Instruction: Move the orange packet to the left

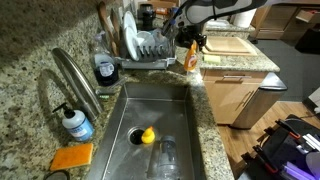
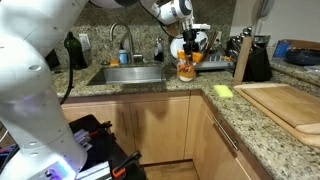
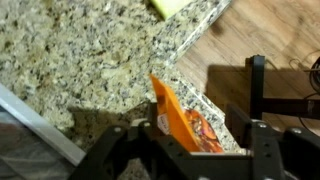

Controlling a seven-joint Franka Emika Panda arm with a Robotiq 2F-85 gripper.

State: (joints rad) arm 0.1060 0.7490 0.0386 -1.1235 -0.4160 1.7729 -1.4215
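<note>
The orange packet (image 1: 190,58) stands upright on the granite counter to the right of the sink, near the counter's edge. It also shows in an exterior view (image 2: 186,69) and in the wrist view (image 3: 182,122). My gripper (image 1: 190,40) hangs straight over it, also seen in an exterior view (image 2: 188,47). In the wrist view the gripper (image 3: 205,100) is open. Its fingers straddle the packet: the left finger is close to the packet's edge, and there is a gap to the right finger.
The steel sink (image 1: 175,100) holds a yellow duck (image 1: 147,135) and a glass (image 1: 167,155). An orange sponge (image 1: 72,156) and soap bottle (image 1: 77,123) sit by the faucet (image 1: 75,75). A dish rack (image 1: 140,45), cutting board (image 1: 228,45), green sponge (image 2: 222,91) and knife block (image 2: 245,58) stand nearby.
</note>
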